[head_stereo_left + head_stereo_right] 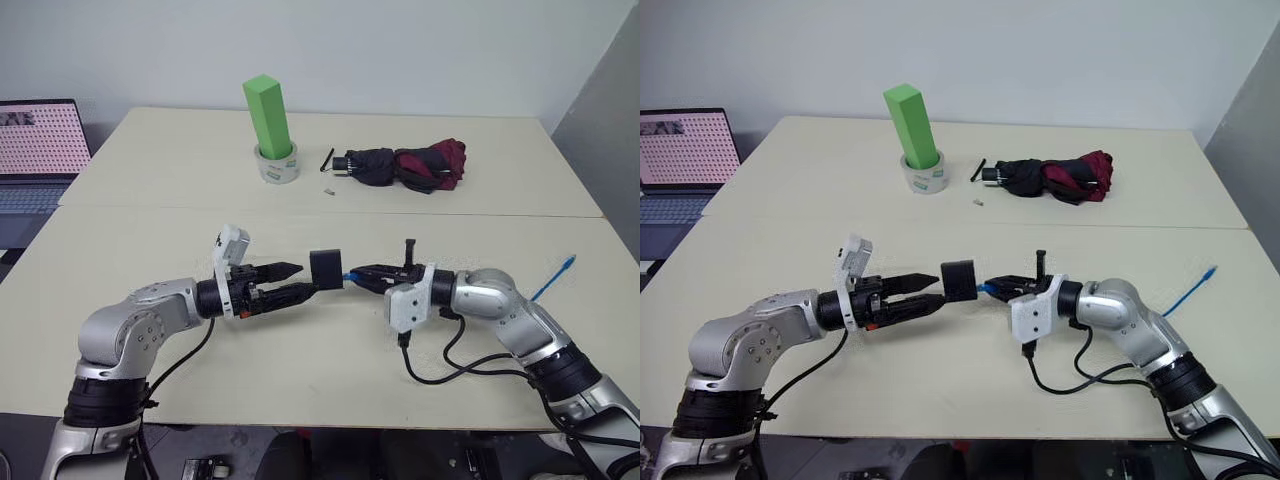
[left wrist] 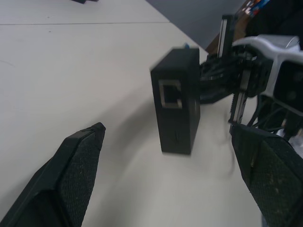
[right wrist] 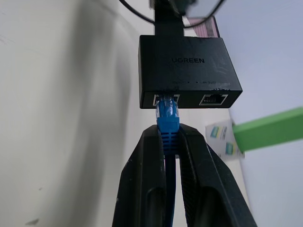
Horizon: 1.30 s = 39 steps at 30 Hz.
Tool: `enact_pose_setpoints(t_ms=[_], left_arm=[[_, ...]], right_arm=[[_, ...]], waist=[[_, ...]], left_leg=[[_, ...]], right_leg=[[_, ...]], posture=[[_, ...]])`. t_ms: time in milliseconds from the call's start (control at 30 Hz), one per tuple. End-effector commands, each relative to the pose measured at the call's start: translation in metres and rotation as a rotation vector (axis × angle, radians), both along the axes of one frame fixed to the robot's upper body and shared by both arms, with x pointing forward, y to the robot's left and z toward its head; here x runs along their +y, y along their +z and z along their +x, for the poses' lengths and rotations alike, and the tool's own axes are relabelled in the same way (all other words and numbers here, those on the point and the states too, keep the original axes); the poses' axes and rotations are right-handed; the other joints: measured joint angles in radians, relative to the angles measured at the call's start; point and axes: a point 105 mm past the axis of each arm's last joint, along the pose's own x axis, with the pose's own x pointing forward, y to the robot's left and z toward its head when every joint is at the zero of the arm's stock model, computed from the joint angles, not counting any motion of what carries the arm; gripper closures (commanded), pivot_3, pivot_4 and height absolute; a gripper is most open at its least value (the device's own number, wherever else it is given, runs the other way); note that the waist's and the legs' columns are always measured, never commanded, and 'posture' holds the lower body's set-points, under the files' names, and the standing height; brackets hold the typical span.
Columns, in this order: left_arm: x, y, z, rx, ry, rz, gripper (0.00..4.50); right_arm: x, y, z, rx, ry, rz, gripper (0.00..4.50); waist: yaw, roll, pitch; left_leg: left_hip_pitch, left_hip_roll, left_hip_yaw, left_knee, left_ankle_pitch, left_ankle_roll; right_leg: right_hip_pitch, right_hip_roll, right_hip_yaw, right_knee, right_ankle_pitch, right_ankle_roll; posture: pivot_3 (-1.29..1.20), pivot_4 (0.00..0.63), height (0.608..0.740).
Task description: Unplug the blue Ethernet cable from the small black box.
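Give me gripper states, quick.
Left gripper: open, holding nothing, near the box.
Right gripper: shut on the blue cable, still plugged into the box.

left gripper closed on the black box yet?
No. In the left wrist view the left gripper is open, its fingers standing apart on either side of the small black box.

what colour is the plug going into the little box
Bright blue plug, clearest in the right wrist view.

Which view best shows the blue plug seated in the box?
The right wrist view: the blue plug sits in the box, with the right gripper shut on it. Both eye views show a blue speck; the left wrist view shows the box's other side.
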Motion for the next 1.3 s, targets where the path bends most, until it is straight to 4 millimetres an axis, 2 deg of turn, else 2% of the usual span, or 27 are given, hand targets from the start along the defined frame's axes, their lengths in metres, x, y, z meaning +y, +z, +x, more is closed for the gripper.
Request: enact_pose_setpoints(t_ms=[33,167,200,233,600,733,867,933,967,1000,1067,1133,1300], left_arm=[[-0.007,0.015,-0.002,-0.029,-0.022,-0.065,0.0],[-0.011,0.021,-0.004,-0.026,-0.045,-0.112,0.0],[-0.011,0.021,-0.005,-0.024,-0.049,-0.117,0.37],[-0.012,0.022,-0.006,-0.023,-0.054,-0.127,0.44],[-0.014,0.024,-0.009,-0.027,-0.071,-0.143,2.99],[-0.013,0.023,-0.009,-0.026,-0.075,-0.137,3.71],[-0.013,0.022,-0.009,-0.028,-0.081,-0.13,3.71],[-0.013,0.022,-0.009,-0.032,-0.088,-0.127,3.71],[-0.013,0.022,-0.009,-0.035,-0.092,-0.124,3.71],[-0.013,0.022,-0.009,-0.037,-0.1,-0.12,3.71],[-0.014,0.022,-0.01,-0.047,-0.125,-0.108,3.71],[-0.016,0.022,-0.012,-0.059,-0.146,-0.096,3.71],[-0.021,0.025,-0.015,-0.103,-0.212,-0.063,3.71]], right_arm=[[0.006,0.019,-0.003,-0.078,0.057,0.041,4.37],[0.009,0.025,-0.005,-0.085,0.074,0.074,4.37],[0.01,0.027,-0.005,-0.089,0.078,0.08,4.37],[0.01,0.029,-0.006,-0.095,0.082,0.092,4.37],[0.012,0.031,-0.007,-0.108,0.098,0.117,4.37],[0.015,0.03,-0.009,-0.137,0.12,0.098,4.37],[0.014,0.026,-0.01,-0.157,0.141,0.061,4.37],[0.013,0.027,-0.011,-0.151,0.148,0.052,3.67],[0.012,0.027,-0.011,-0.138,0.148,0.044,3.58],[0.01,0.026,-0.011,-0.122,0.144,0.031,3.28],[0.002,0.02,-0.015,-0.002,0.122,-0.023,2.7],[-0.003,0.022,-0.022,0.12,0.104,-0.023,2.24],[-0.006,0.044,-0.045,0.596,0.045,0.149,2.16]], waist=[[0.0,0.0,0.0],[0.0,0.0,0.0],[0.0,0.0,0.0],[0.0,0.0,0.0],[0.0,0.0,0.0],[0.0,0.0,0.0],[0.0,0.0,0.0],[0.0,0.0,0.0],[0.0,0.0,0.0],[0.0,0.0,0.0],[0.001,0.0,0.0],[0.003,0.0,0.0],[0.003,0.0,0.0]], left_leg=[[0.0,0.0,0.0,0.0,0.0,0.0],[0.0,0.0,0.0,0.0,0.0,0.0],[0.0,0.0,0.0,0.0,0.0,0.0],[0.0,0.0,0.0,0.0,0.0,0.0],[0.0,0.0,0.0,0.0,0.0,0.0],[0.0,0.0,0.0,0.0,0.0,0.0],[0.0,0.0,0.0,0.0,0.0,0.0],[0.0,0.0,0.0,0.0,0.0,0.0],[0.0,0.0,0.0,0.0,0.0,0.0],[0.0,0.0,0.0,0.0,0.0,0.0],[0.0,0.0,0.0,0.0,0.0,0.0],[0.0,0.0,-0.001,0.0,0.0,0.0],[-0.001,0.0,-0.001,0.0,0.0,0.0]], right_leg=[[0.0,0.0,0.0,0.0,0.0,0.0],[0.0,0.0,-0.001,0.0,0.0,0.0],[0.0,0.0,0.0,0.0,0.0,0.0],[0.0,0.0,0.0,0.0,0.0,0.0],[0.0,0.0,0.0,0.0,0.0,0.0],[0.0,0.0,0.0,0.0,0.0,0.0],[0.0,0.0,0.0,0.0,0.0,0.0],[0.0,0.0,0.0,0.0,0.0,0.0],[0.0,0.0,0.0,0.0,0.0,0.0],[0.0,0.0,0.0,0.0,0.0,0.0],[0.0,0.0,0.0,0.0,0.0,0.0],[0.0,0.0,-0.001,0.0,0.0,0.0],[0.001,0.0,-0.001,-0.001,0.0,0.0]], posture=[[0.0,0.15,0.74],[0.0,0.15,0.74],[0.0,0.15,0.74],[0.0,0.15,0.74],[0.0,0.15,0.74],[0.0,0.15,0.74],[0.0,0.15,0.74],[0.0,0.15,0.74],[0.0,0.15,0.74],[0.0,0.15,0.74],[0.0,0.15,0.74],[0.0,0.15,0.74],[0.0,0.15,0.74]])
